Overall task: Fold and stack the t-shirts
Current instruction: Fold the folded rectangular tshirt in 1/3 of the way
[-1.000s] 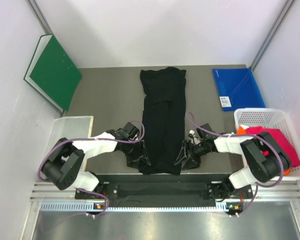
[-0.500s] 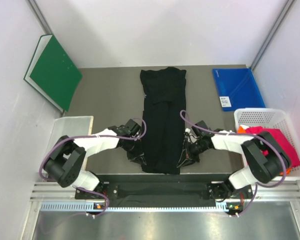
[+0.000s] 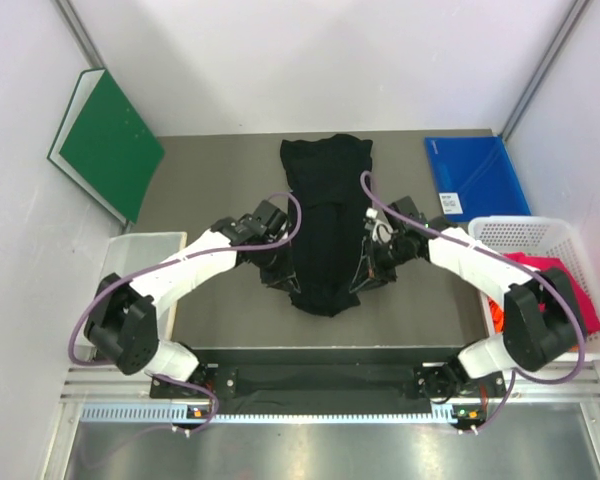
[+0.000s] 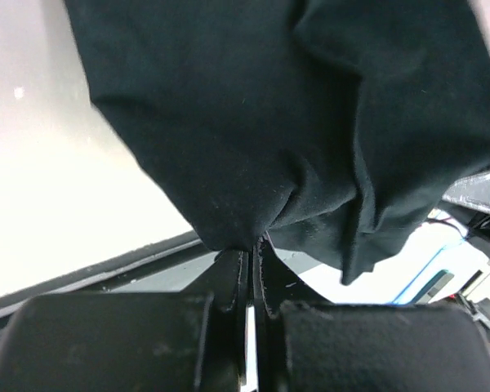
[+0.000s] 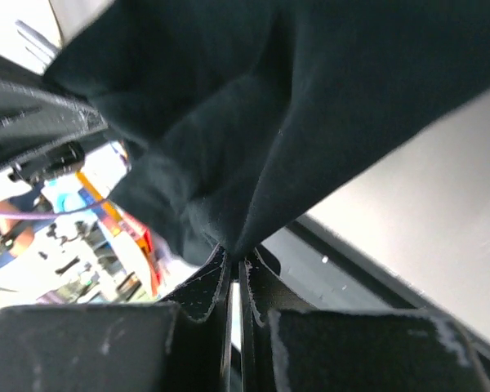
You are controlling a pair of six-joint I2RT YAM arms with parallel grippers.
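A black t-shirt point(image 3: 327, 215), folded to a narrow strip, lies down the middle of the grey table with its collar end far from me. Its near end is raised off the table and sags between the two arms. My left gripper point(image 3: 283, 278) is shut on the left near corner; the cloth point(image 4: 253, 139) bunches out from between its fingers point(image 4: 229, 273). My right gripper point(image 3: 368, 272) is shut on the right near corner, where the black cloth point(image 5: 278, 122) hangs above the pinched tips. Magenta-pink and orange t-shirts point(image 3: 565, 285) lie in the white basket.
A green board point(image 3: 112, 140) leans at the far left. A blue folder point(image 3: 477, 177) lies at the far right. The white lattice basket point(image 3: 507, 233) stands at the right edge. A pale flat tray point(image 3: 140, 250) sits at the left edge by the left arm.
Both grippers closed on the near corners of the black t-shirt, then lifted them and carried them away from me, so the shirt's near end has left the table's front edge.
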